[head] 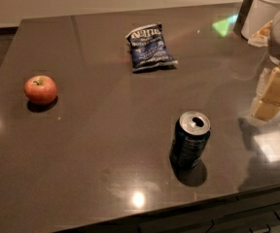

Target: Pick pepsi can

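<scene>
The pepsi can (191, 139) is dark blue with a silver top and pull-tab. It stands upright on the dark countertop (96, 144), near the front edge and right of centre. My gripper (274, 97) hangs at the right edge of the view, cream-coloured below a white arm segment. It is above the counter, to the right of the can and a little farther back. It is well apart from the can and holds nothing.
A red apple (40, 89) sits at the left. A blue-and-white chip bag (150, 47) lies flat toward the back centre. A white container (266, 8) stands at the back right corner. The counter's front edge runs just below the can.
</scene>
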Robot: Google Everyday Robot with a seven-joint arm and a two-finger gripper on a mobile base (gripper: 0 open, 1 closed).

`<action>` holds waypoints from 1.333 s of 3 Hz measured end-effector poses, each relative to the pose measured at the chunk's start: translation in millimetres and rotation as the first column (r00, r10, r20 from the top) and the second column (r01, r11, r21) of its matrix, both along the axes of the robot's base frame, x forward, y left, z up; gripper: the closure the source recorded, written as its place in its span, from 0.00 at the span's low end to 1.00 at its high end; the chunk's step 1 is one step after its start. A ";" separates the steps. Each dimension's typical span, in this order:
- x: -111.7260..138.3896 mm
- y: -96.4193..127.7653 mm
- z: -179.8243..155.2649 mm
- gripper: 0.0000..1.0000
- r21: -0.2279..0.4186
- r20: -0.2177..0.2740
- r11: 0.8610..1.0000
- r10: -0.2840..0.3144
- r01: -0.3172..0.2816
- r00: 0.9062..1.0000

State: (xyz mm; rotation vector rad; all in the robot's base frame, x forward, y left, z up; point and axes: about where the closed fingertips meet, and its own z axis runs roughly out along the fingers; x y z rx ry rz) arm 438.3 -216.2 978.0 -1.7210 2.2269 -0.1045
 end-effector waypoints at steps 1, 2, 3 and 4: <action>0.0 0.0 0.0 0.00 0.000 0.000 1.000 0.000 0.000 1.000; -1.9 3.9 0.2 0.00 0.014 0.007 1.000 0.012 -0.012 1.000; -11.5 18.2 -8.8 0.00 0.054 0.011 0.997 0.058 -0.059 0.998; -23.6 41.9 -29.1 0.00 0.118 0.002 0.985 0.125 -0.124 0.992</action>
